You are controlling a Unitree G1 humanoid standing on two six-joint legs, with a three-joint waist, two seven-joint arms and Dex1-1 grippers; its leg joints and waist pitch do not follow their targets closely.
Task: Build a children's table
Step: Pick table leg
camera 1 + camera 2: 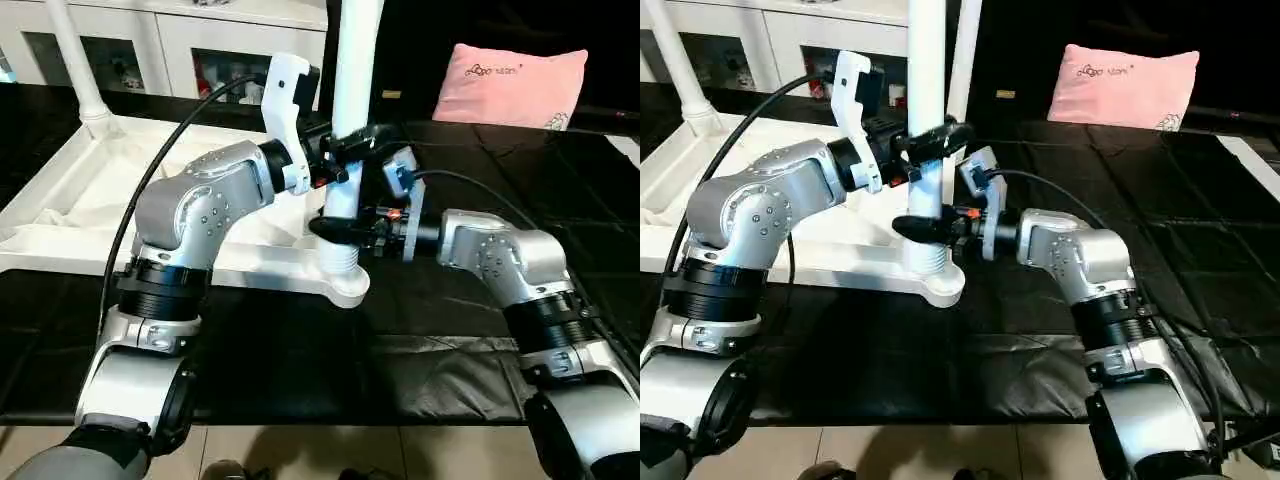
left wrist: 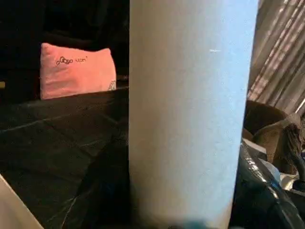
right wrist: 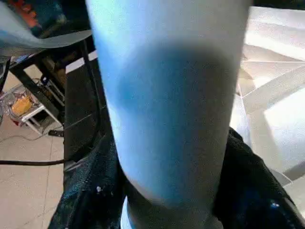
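The white tabletop (image 1: 70, 215) lies upside down on the black-covered work surface, ribs up. A white leg (image 1: 356, 70) stands upright in its near right corner socket (image 1: 345, 285). My left gripper (image 1: 345, 142) is shut on this leg about a third of the way up. My right gripper (image 1: 340, 228) is closed around the same leg lower down, just above its ribbed base. Both wrist views look straight onto the leg (image 2: 190, 109) (image 3: 171, 109) from close up. A second leg (image 1: 75, 60) stands upright in the far left corner socket.
A pink pillow (image 1: 510, 85) lies at the back right on the black cover (image 1: 450, 340). A white cabinet with glass doors (image 1: 200, 40) stands behind the tabletop. Black cables run from both wrists. Pale floor tiles show at the near edge.
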